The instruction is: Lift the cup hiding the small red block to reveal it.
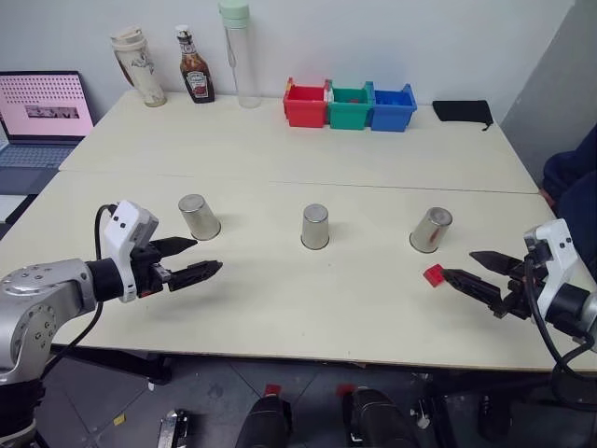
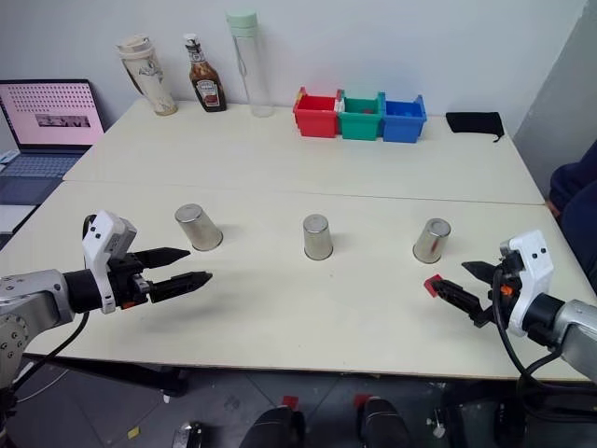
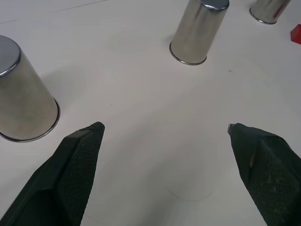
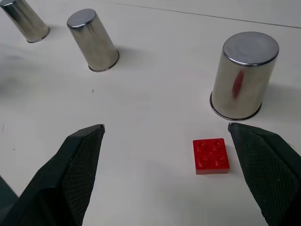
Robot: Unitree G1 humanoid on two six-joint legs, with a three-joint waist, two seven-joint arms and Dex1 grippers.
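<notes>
Nearest, both pincers hovered low over the pale tabletop, each spread wide and holding nothing: the left pincer at eight o'clock, the right pincer at four. Just ahead of the right one lay the small red studded block, uncovered, so the reveal looked done. Behind it, touching nothing, the shiny silver metal cup stood upside down at three o'clock; two identical cups, the middle cup and the left cup, stood in line.

This looked like a lab or office test room: a pale worktable stood against a plain white wall. At the table's far edge sat three small coloured bins; off its left end, an open laptop.
</notes>
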